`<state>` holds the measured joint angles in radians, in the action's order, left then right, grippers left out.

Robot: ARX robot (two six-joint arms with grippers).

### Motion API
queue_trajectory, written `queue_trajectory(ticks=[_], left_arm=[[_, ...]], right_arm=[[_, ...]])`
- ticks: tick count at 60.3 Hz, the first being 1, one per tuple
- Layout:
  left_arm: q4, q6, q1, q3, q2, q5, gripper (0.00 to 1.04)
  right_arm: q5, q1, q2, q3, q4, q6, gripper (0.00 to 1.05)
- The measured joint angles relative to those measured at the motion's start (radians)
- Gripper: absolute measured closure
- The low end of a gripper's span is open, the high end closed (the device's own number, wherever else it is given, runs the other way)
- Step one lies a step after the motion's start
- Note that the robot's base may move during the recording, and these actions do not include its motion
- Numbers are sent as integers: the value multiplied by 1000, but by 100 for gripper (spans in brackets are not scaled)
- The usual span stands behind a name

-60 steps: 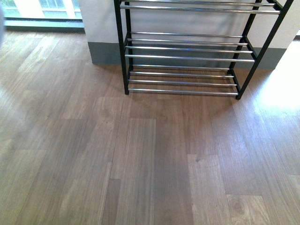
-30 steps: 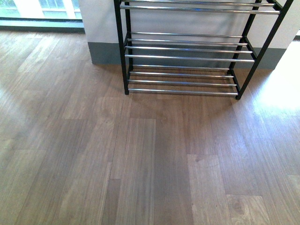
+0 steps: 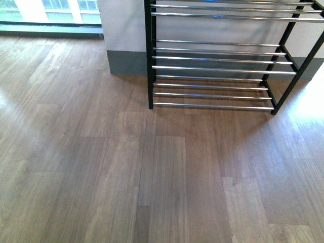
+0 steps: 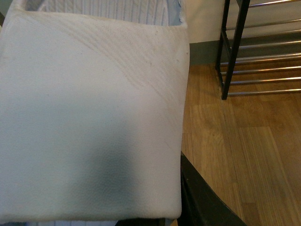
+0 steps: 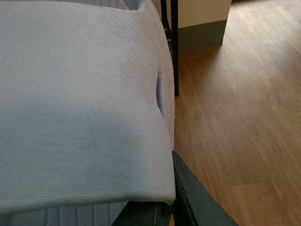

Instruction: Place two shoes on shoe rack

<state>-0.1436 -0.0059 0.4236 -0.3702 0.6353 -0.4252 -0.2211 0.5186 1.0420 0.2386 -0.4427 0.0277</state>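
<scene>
Front view has slid over since half a second ago. The shoe rack (image 3: 217,67) now sits further right and a bit lower in frame, and its top right end runs off the edge. The rack's left front leg (image 3: 150,76) and the grey skirting (image 3: 126,62) shifted right with it. That pale blur I had at the left edge a second ago is gone.

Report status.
Left gripper shut on a slide. Right gripper shut on the other slide. Rack ahead, visible tiers bare. Nothing seen blocking the approach.
</scene>
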Motion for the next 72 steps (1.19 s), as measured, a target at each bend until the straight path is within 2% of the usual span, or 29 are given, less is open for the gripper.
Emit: queue_trajectory(ticks=[72], left_arm=[[0,0,0,1,0,0,103]], right_arm=[[-2,-1,2,-1,0,2,103]])
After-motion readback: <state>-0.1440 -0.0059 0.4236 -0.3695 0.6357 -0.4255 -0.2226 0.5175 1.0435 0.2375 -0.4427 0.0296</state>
